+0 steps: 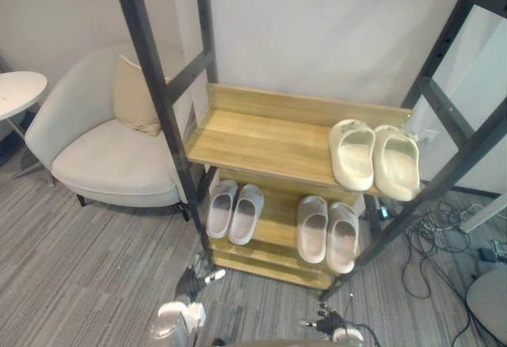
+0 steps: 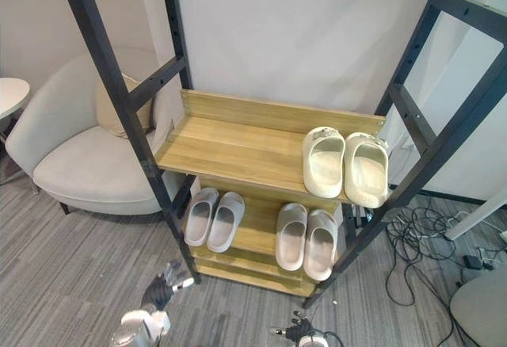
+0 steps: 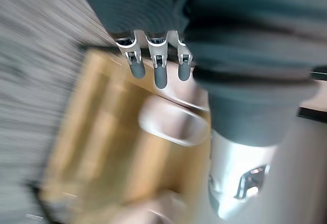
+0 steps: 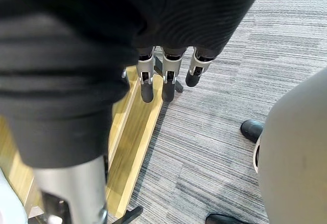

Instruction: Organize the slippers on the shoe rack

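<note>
Slippers: cream pair at the right end of the rack's top shelf; pale pair and beige pair side by side on the lower shelf, all toes inward. I judge the task done or nearly so, as I see no loose slipper. Left hand and right hand hang low before the rack, fingers straight, holding nothing.
</note>
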Tool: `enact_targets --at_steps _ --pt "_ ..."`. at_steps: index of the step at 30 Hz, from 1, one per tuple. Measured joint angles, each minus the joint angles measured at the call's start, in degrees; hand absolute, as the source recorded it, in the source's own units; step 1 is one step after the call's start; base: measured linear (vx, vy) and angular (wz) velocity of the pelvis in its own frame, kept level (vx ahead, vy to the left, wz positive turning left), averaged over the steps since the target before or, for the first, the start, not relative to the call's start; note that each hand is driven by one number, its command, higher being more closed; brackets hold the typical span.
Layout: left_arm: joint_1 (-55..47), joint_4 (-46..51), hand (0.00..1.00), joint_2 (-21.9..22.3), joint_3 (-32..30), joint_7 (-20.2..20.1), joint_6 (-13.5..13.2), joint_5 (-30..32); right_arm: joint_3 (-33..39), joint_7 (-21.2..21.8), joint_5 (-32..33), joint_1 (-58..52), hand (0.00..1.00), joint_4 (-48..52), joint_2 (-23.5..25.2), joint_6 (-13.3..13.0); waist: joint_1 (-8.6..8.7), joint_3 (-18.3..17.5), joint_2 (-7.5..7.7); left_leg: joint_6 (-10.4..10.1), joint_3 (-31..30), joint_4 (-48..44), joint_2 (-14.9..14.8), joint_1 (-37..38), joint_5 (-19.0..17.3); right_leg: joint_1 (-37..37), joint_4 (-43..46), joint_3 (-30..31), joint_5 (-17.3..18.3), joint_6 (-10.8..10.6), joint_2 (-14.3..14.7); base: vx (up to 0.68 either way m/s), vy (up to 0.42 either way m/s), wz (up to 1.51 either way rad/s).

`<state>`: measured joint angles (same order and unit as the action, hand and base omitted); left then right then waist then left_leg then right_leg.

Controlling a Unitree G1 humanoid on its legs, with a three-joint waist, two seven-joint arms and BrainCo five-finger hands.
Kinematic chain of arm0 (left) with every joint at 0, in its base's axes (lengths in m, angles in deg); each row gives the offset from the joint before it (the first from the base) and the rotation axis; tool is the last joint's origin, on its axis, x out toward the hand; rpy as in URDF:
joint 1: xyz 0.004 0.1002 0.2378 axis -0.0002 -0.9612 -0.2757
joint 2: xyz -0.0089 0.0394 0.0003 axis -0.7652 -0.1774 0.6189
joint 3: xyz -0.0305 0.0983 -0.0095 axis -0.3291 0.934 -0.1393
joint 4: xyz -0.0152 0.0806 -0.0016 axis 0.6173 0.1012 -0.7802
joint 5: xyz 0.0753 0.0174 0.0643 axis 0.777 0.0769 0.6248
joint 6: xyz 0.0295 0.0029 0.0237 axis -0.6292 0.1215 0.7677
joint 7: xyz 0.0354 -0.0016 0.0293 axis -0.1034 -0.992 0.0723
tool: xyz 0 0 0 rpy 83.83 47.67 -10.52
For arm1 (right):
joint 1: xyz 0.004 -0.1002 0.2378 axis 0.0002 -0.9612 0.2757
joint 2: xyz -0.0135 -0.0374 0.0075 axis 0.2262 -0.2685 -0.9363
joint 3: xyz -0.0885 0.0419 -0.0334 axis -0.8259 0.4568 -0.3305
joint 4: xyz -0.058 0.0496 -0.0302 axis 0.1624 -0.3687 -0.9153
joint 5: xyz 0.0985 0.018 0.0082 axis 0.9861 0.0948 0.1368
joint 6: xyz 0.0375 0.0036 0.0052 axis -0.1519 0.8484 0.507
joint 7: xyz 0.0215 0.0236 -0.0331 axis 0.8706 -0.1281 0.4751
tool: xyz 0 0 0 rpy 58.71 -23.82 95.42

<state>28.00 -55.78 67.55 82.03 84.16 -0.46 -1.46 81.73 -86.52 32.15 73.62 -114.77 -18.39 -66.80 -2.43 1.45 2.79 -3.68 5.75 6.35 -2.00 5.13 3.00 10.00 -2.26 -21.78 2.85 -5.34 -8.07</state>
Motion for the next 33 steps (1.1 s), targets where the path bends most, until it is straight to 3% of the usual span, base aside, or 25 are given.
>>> enact_targets --at_steps 2,8,11,12,14,15,17,19,21,22,26,27,29,31,32,33 --pt "0.18 -5.77 0.0 0.42 -1.1 2.01 0.11 5.48 0.01 -0.01 0.0 -0.02 0.0 -0.62 0.08 -0.2 0.0 -0.04 0.13 -0.01 -0.03 -0.01 0.01 0.02 0.01 0.01 0.08 0.01 -0.14 -0.08 0.02 0.0 0.0 0.0" --pt "1.13 -8.3 0.0 1.3 -2.27 5.39 0.16 9.83 0.06 -0.13 -0.57 1.06 0.0 -1.7 -0.21 -0.53 -0.01 0.79 -0.3 0.06 -0.43 -0.03 0.44 0.78 -0.07 0.04 2.33 -0.39 0.84 -0.44 -0.77 0.0 0.003 0.03" --pt "1.53 -8.85 0.0 2.3 -3.53 5.9 0.1 10.21 0.2 -0.33 -1.68 1.67 0.0 -1.56 -0.3 -0.62 -0.15 2.01 -0.38 0.59 -0.77 -0.02 1.93 1.57 -1.14 -3.1 12.41 -0.1 5.64 -1.35 -4.22 -0.04 0.046 0.07" --pt "2.01 -9.27 0.0 2.44 -3.56 6.05 0.16 10.21 0.16 -0.34 -2.17 2.2 0.0 -1.41 -0.54 -0.62 0.02 2.84 -1.02 1.32 -1.73 -0.02 2.18 1.75 -1.69 -5.05 18.97 1.26 6.68 -1.82 -5.8 -0.03 0.031 0.31" --pt "2.4 -9.41 0.0 2.43 -3.19 6.71 0.15 10.23 0.11 -0.31 -2.18 2.71 0.0 -0.43 -1.15 -0.59 0.3 4.02 -1.03 1.39 -3.82 -0.04 2.25 1.94 -1.73 -9.34 28.79 7.14 5.96 -0.72 -6.33 -0.05 0.054 0.53" --pt "2.88 -9.27 0.0 2.13 -3.28 6.89 0.15 10.2 -0.01 -0.33 -2.22 2.52 0.0 0.4 -0.85 -0.6 0.57 4.6 -0.95 1.46 -5.7 -0.05 2.43 1.82 -1.67 -11.66 33.06 13.62 5.79 -0.1 -5.45 -0.04 0.038 0.76" --pt "3.02 -8.96 0.0 1.24 -3.46 7.23 0.18 10.31 -0.81 -0.34 -2.19 2.31 0.0 0.57 -0.17 -0.64 0.51 4.73 0.59 1.58 -8.34 -0.35 2.71 0.97 -1.43 -11.91 32.89 22.63 8.8 1.12 -2.97 -0.02 -0.024 0.78" --pt "3.54 -8.98 0.0 1.04 -3.36 8.11 0.24 10.28 -1.22 -0.41 -2.09 2.04 0.0 0.52 0.11 -0.66 0.54 4.64 0.99 0.71 -11.06 -0.88 3.14 -1.47 -0.54 -11.51 25.98 29.85 10.96 0.16 -0.42 -0.01 -0.08 0.69" --pt "4.46 -9.04 0.0 0.91 -3.53 8.54 0.36 10.23 -1.03 -0.36 -1.75 1.77 0.0 0.95 -0.2 -0.6 0.6 5.07 2.01 0.05 -13.14 -2.1 4.19 -3.47 0.55 -10.25 21.72 28.31 12.53 -0.81 -1.37 0.02 -0.172 0.67" --pt "4.57 -9.08 0.0 0.98 -3.91 8.59 0.31 10.01 -1.21 -0.21 -1.62 1.73 0.0 1.81 -0.74 -0.7 0.42 5.61 1.25 -0.56 -15.13 -3.26 4.22 -5.49 0.96 -9.46 20.16 25.87 13.93 -0.51 -1.38 0.02 -0.183 0.87" --pt "6.98 -8.92 0.0 3.17 -3.57 8.65 0.13 9.69 -1.34 -0.15 -1.53 2.19 0.0 5.4 -2.71 -1.44 1.71 7.82 -1.85 -2.26 -20.36 -8.57 2.03 -12.54 1.68 -8.04 17.6 16.11 12.65 1.78 1.59 -0.06 -0.17 1.11" --pt "7.18 -8.89 0.0 3.17 -3.58 8.62 0.13 9.68 -1.76 -0.2 -1.5 2.02 0.0 7.78 -2.85 -1.37 1.75 8.3 -2.02 -2.33 -17.19 -9.17 0.98 -13.7 1.75 -8.44 17.33 14.11 12.19 2.6 1.92 -0.15 -0.116 1.0" --pt "8.44 -8.81 0.0 2.61 -3.73 8.45 0.41 9.67 -1.57 -0.22 -1.53 1.75 0.0 11.32 -2.86 -1.89 1.91 9.13 -0.94 2.35 0.7 -24.05 -2.04 -19.08 -5.1 -9.82 17.1 10.36 11.73 3.86 1.22 -0.09 -0.075 0.68" --pt "8.46 -8.94 0.0 2.71 -3.72 8.41 0.42 9.7 -0.87 -0.19 -1.55 1.56 0.0 9.9 -3.0 -2.35 2.07 9.44 -0.58 2.86 8.19 -31.86 -4.21 -19.51 -9.49 -9.54 17.63 8.23 11.67 3.92 0.84 0.02 -0.039 0.62" --pt "8.61 -8.98 0.0 3.16 -3.58 8.33 0.43 9.72 -0.29 -0.21 -1.53 1.47 0.0 7.75 -3.24 -2.35 2.28 9.43 -1.3 3.2 11.18 -33.76 -5.54 -19.22 -11.93 -9.39 18.09 6.37 11.68 3.9 0.91 0.01 0.058 1.02" --pt "8.95 -8.92 0.0 3.67 -3.19 8.11 0.39 9.81 1.57 -0.29 -0.21 1.78 0.0 5.97 -3.51 -2.18 2.25 9.72 -2.27 3.52 12.79 -32.47 -5.08 -19.74 -11.88 -8.81 18.11 3.99 12.04 3.29 1.38 -0.01 0.069 1.0"
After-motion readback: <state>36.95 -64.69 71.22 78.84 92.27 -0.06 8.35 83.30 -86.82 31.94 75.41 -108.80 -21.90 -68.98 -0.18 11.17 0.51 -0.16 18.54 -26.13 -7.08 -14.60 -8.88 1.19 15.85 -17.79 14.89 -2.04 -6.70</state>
